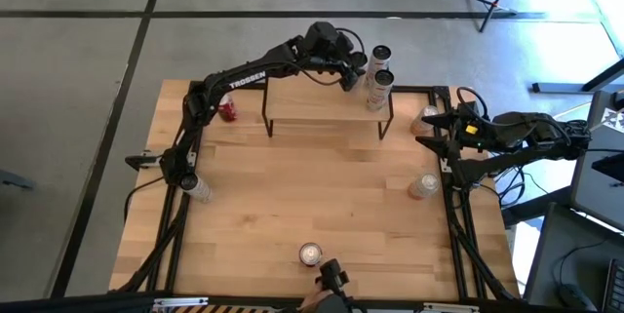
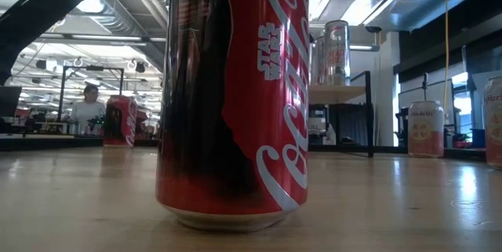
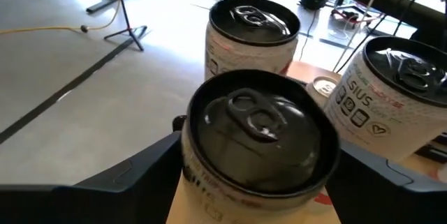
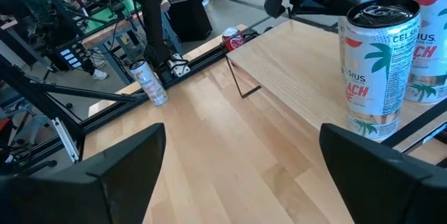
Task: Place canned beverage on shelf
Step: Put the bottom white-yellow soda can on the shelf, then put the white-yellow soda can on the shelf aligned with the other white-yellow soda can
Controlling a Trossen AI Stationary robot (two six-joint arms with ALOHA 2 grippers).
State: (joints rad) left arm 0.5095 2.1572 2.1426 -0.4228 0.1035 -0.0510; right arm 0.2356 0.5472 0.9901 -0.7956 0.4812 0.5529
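Can (image 3: 260, 140) pinched in my left jaws (image 1: 353, 71) over shelf (image 1: 317, 104), unreleased; right jaws (image 4: 237, 161) spread, idle at table edge.

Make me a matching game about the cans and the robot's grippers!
Things:
1. Star Wars Coca-Cola can
2. other red can
3. dark-topped can
4. right gripper

Places or states:
A. on the table, beside the shelf's left legs
B. open, holding nothing
C. between the left gripper's fingers
D. near the table's front edge, far from the shelf

Pairs: 1-D, 2-A, 3-C, 4-B
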